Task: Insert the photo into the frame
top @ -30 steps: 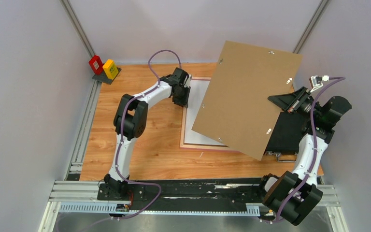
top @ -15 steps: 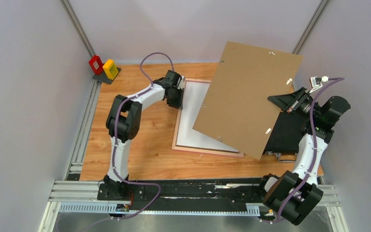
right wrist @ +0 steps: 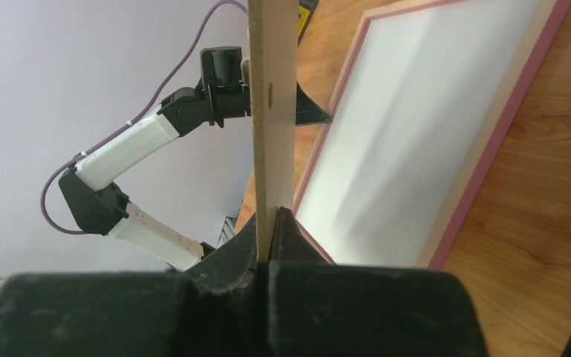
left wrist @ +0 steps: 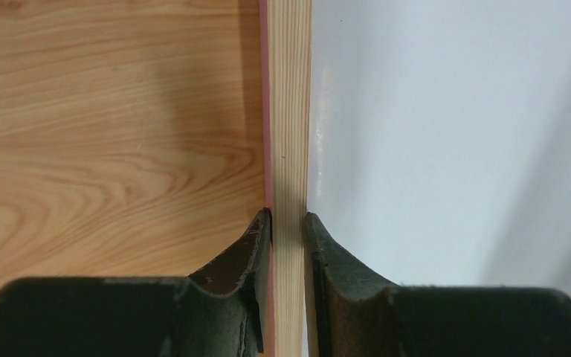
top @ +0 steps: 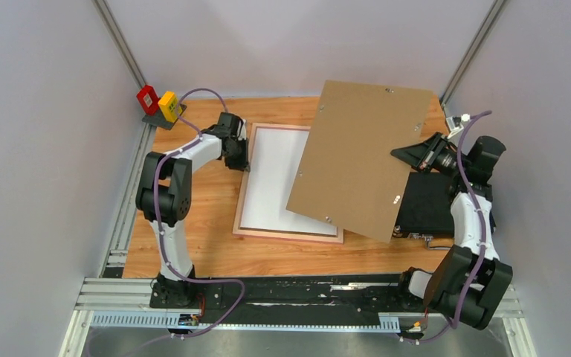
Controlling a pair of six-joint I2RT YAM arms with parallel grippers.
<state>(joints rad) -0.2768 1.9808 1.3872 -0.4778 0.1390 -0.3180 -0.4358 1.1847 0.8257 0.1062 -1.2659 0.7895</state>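
The frame (top: 282, 236) lies on the table with its light wood side up, and pink shows along its outer edge (left wrist: 265, 111). A plain white sheet (top: 271, 178) fills its opening; the photo's printed side is not in view. My left gripper (top: 244, 152) is shut on the frame's left border (left wrist: 288, 111), one finger on each side. My right gripper (top: 401, 154) is shut on the right edge of the brown backing board (top: 357, 156), which hangs tilted above the frame's right half and hides it. In the right wrist view the board's edge (right wrist: 271, 89) rises from my right gripper (right wrist: 275, 216).
A black case (top: 431, 204) lies on the table at the right, under the right arm. A red box (top: 147, 99) and a yellow box (top: 169, 105) stand at the back left corner. Grey walls close in the table on both sides.
The left gripper has slid the frame leftward across the table. The right arm has carried the backing board leftward too, still lifted over the frame.
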